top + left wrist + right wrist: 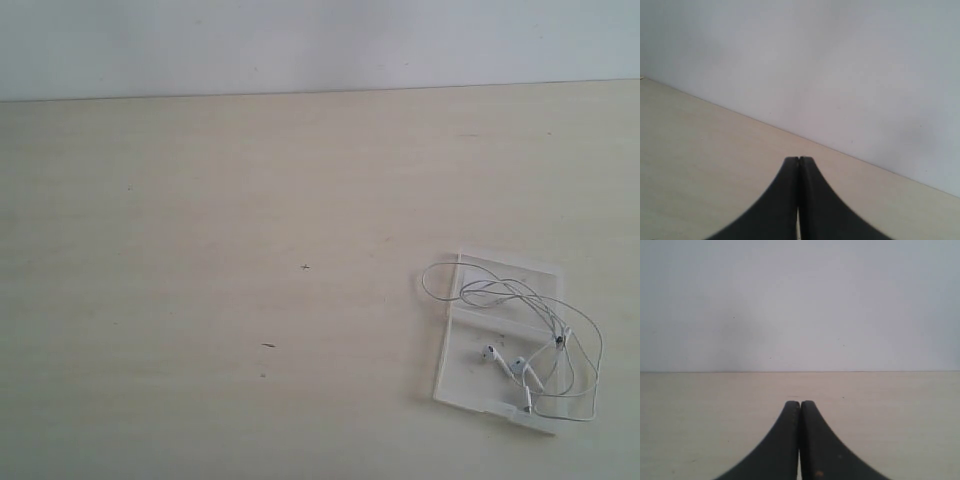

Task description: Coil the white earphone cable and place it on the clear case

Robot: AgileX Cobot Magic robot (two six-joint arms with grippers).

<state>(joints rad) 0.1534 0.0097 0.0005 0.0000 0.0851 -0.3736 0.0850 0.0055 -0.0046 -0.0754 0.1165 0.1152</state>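
The clear case (pixel 480 385) lies open and flat on the table at the lower right of the exterior view. The white earphone cable (pixel 540 305) rests in loose loops on top of it, with some loops hanging past the case's edges; its two earbuds (pixel 505 360) lie on the near half. Neither arm shows in the exterior view. My left gripper (pixel 799 159) is shut with nothing between its black fingers, above bare table. My right gripper (pixel 800 402) is also shut and empty, facing the wall. Neither wrist view shows the case or cable.
The pale wooden table (pixel 250 250) runs back to a white wall (pixel 320 40). A few small dark marks (pixel 268 345) dot the table's middle.
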